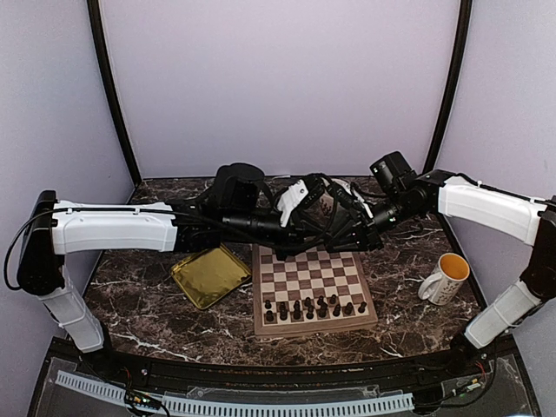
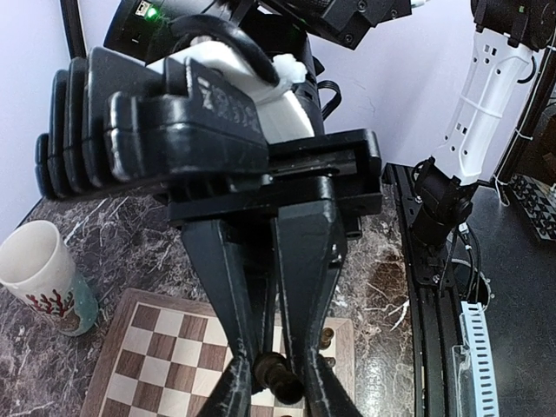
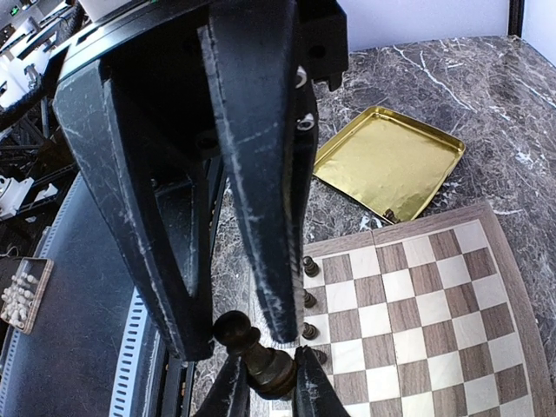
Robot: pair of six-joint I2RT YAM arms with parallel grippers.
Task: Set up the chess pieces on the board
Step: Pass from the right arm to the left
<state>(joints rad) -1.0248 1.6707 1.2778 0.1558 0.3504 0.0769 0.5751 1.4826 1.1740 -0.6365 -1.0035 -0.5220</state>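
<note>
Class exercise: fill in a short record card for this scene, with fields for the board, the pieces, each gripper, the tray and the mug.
board: lies flat between tray and mug
chess pieces: dark, standing in the two rows nearest the arm bases
held piece: dark, between both grippers
right gripper: shut on held piece's base
left gripper: open, fingers either side of its head
gold tray: left of board
mug: upright, right of board

I had both arms stretched inward, the left arm [image 1: 113,228] and right arm [image 1: 486,207] meeting at the middle, forearms near level. The right gripper [image 3: 265,388] was clamped on a chess piece [image 3: 259,358]. The left gripper [image 2: 278,398] faced it tip to tip, its fingers bracketing the same piece; I couldn't judge their contact.
</note>
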